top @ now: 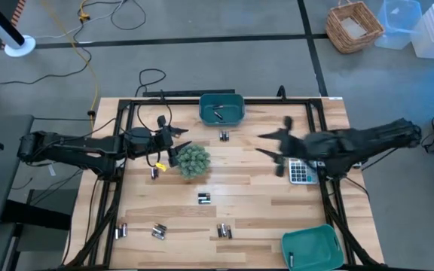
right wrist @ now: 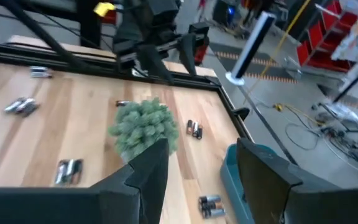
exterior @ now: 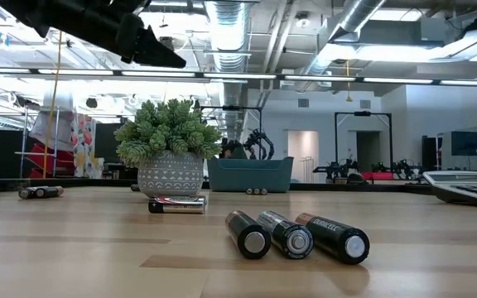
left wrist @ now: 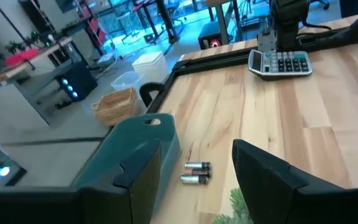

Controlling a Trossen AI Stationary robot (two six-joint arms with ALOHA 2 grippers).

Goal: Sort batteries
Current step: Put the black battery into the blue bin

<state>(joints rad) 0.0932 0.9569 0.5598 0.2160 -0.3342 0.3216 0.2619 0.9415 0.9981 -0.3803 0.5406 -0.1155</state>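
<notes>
Small batteries lie in little groups on the wooden table: one group of three in front of the far teal bin (top: 221,108), another (top: 204,198) at mid table, more (top: 224,231) (top: 158,231) (top: 121,230) along the near edge, seen close up in the low view (exterior: 296,236). A few lie inside the far bin (top: 218,114). My left gripper (top: 179,144) hovers open above the table's left, beside the plant, holding nothing; its wrist view (left wrist: 194,149) looks out across the table, with the three by the far bin in view. My right gripper (top: 270,145) hangs open and empty in the air right of centre (right wrist: 202,146).
A small potted plant (top: 192,160) stands left of centre, with a yellow tag (top: 159,165) and a battery (top: 155,172) beside it. A grey calculator (top: 301,172) lies at the right, under my right arm. A second teal bin (top: 313,248) sits at the near right corner.
</notes>
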